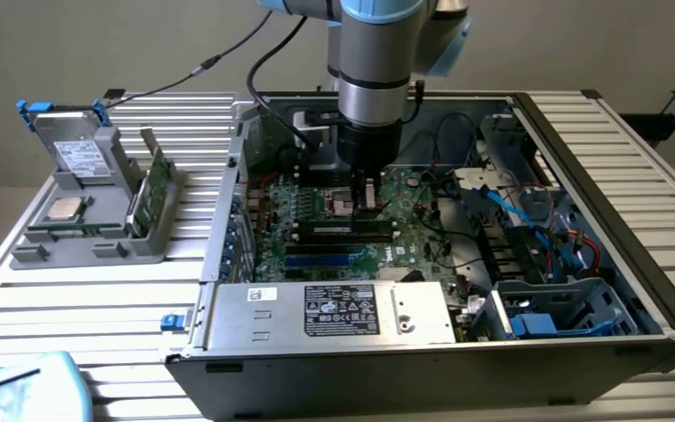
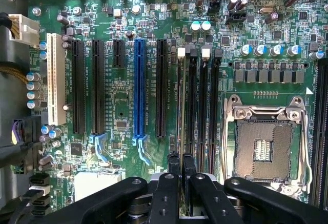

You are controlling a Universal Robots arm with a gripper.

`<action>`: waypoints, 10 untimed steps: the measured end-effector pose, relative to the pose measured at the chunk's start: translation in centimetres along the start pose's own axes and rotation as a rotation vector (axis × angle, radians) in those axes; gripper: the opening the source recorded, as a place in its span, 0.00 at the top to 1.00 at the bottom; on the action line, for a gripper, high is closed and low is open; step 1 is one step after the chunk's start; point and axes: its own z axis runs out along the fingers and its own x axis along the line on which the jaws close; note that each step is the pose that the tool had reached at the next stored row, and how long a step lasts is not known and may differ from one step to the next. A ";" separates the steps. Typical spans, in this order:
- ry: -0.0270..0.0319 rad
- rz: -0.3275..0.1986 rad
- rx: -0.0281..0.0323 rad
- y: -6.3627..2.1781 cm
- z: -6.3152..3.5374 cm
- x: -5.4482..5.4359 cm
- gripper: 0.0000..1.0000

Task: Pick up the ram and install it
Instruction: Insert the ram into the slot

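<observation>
The ram shows edge-on in the wrist view as a thin dark-green strip running out from between my fingertips. It lies in line with the outermost of the black memory slots, on the side of the blue expansion slot. My gripper is shut on the ram's near end. In the exterior view the gripper reaches straight down into the open computer case, low over the motherboard's memory slots. I cannot tell whether the ram touches the slot.
An empty CPU socket sits beside the memory slots, and a blue expansion slot on the other side. The silver power supply fills the case's near side, with cables toward the exterior view's right. A grey holder with a green board stands outside the case.
</observation>
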 end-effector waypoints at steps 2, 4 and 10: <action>0.0000 0.000 0.0000 -0.01 0.00 0.0 0.87; 0.0001 0.000 -0.0001 -0.01 0.01 0.0 0.87; 0.0005 0.000 0.0008 -0.01 0.10 0.0 0.87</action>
